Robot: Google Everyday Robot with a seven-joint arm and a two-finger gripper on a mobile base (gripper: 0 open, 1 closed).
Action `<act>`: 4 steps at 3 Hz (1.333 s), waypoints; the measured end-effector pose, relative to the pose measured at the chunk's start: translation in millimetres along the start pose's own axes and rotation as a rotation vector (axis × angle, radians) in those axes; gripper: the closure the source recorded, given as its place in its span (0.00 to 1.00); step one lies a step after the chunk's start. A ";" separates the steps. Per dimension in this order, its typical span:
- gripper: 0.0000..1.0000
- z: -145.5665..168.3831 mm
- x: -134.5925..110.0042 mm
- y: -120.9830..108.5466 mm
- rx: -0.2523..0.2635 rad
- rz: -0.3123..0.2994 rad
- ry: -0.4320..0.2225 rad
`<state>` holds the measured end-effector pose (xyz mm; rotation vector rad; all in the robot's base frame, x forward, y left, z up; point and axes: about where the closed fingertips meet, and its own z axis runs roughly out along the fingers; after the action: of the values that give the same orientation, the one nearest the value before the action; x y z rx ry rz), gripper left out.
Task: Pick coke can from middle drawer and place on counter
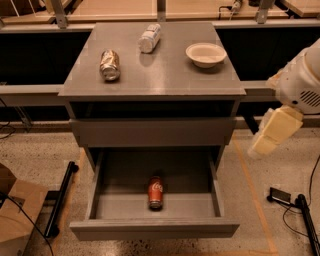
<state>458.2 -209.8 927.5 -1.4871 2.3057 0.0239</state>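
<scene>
Dim warm light, soft sheen on the counter, dark shadow beneath it, hand lit pale at right edge

At the right edge, the arm is a rounded, glossy white shell with a patch of dark vent slits, and under it the pincer is pale cream and blocky, right of the counter.

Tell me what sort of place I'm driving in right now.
Probably a robotics lab or test space, not a home: a grey drawer cabinet on a speckled floor with an orange floor line, pale wooden tabletops behind. The tool hangs right of the cabinet, clear of the open middle drawer.
</scene>
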 end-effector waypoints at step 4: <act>0.00 138.4 -13.7 10.8 -0.143 0.373 -0.136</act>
<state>497.4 -162.2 802.4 -1.0577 2.4753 0.3873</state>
